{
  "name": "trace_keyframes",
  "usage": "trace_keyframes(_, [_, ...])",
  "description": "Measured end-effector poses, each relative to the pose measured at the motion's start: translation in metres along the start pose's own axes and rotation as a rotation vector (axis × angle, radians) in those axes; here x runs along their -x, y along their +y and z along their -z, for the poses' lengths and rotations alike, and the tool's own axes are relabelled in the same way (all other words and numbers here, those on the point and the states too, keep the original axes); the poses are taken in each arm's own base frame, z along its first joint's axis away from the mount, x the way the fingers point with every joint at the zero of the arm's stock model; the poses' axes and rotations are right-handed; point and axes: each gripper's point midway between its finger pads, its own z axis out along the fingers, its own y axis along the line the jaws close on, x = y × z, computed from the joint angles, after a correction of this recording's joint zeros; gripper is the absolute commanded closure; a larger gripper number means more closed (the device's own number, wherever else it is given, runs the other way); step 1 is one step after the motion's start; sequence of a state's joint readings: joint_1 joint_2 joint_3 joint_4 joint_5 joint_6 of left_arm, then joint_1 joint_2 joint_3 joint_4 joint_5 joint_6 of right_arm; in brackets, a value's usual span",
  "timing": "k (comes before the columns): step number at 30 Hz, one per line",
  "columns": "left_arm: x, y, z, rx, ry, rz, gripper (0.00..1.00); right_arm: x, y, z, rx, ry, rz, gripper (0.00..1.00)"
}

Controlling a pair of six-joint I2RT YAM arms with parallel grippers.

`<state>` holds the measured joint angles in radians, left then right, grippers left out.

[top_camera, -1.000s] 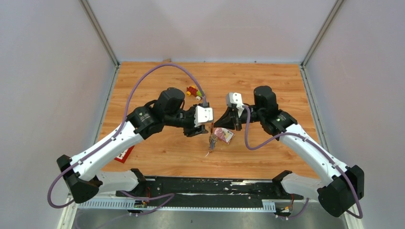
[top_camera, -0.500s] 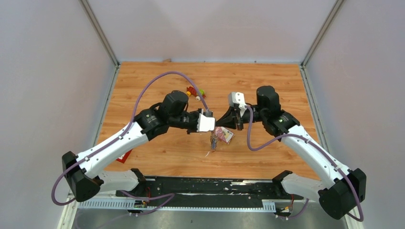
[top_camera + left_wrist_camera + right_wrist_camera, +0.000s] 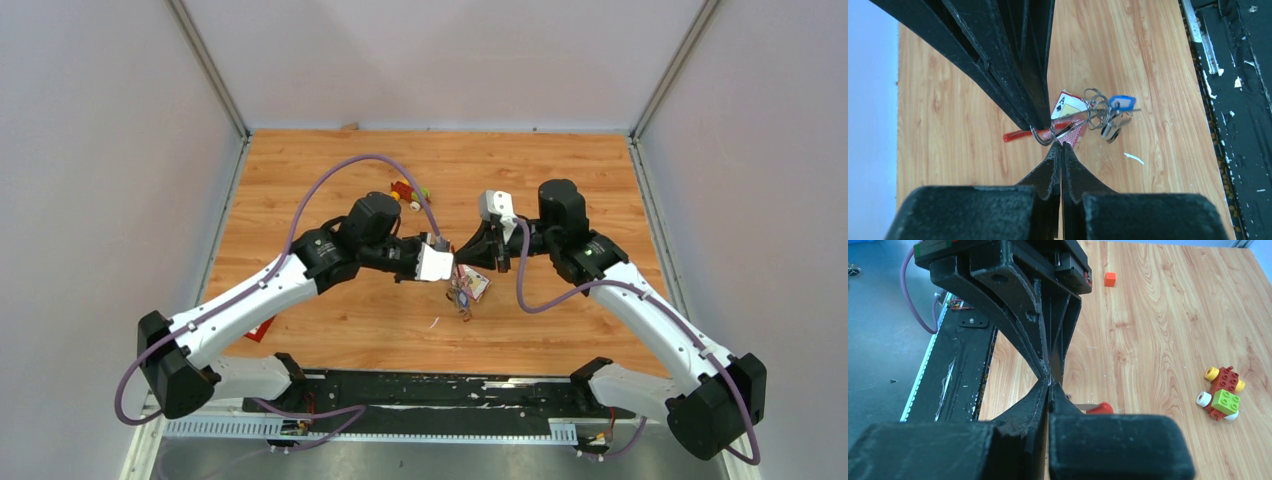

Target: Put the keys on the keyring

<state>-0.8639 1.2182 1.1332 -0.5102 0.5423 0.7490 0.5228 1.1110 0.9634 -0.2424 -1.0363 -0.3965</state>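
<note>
Red-fobbed keyring point(image 3: 1015, 135) hanging at claw point(image 3: 1037, 125) tips

- From above, the keys point(image 3: 462, 300) are too small to count or tell apart.
- The keyring point(image 3: 1096, 109) ends at 9 o'clock in a wire loop where the left fingers point(image 3: 1074, 176) and right fingers point(image 3: 1013, 70) meet; which pair pinches it cannot be told.
- The playing card point(image 3: 1067, 106) shows its ace corner and some red pattern.
- The red card point(image 3: 262, 326), at the surface's point(image 3: 560, 180) 7 o'clock, lies partly under the left arm point(image 3: 250, 295).
</note>
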Motion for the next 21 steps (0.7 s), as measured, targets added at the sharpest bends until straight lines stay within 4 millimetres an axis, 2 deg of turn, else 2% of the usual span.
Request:
trace_keyframes(8, [-0.004,0.005,-0.011,-0.013,0.009,0.023,1.00,-0.005,-0.007,0.000,-0.031,0.016,-0.023,1.00])
trace_keyframes(10, [-0.005,0.004,-0.012,-0.016,0.012,0.032,0.95,-0.007,-0.007,0.000,-0.035,0.020,-0.031,1.00])
trace_keyframes(13, [-0.007,0.003,-0.014,-0.018,0.016,0.047,0.80,-0.010,-0.008,-0.001,-0.039,0.021,-0.035,1.00])
trace_keyframes(21, [-0.012,0.011,-0.011,0.032,0.052,0.058,0.56,-0.009,-0.012,-0.001,-0.056,0.018,-0.021,1.00])
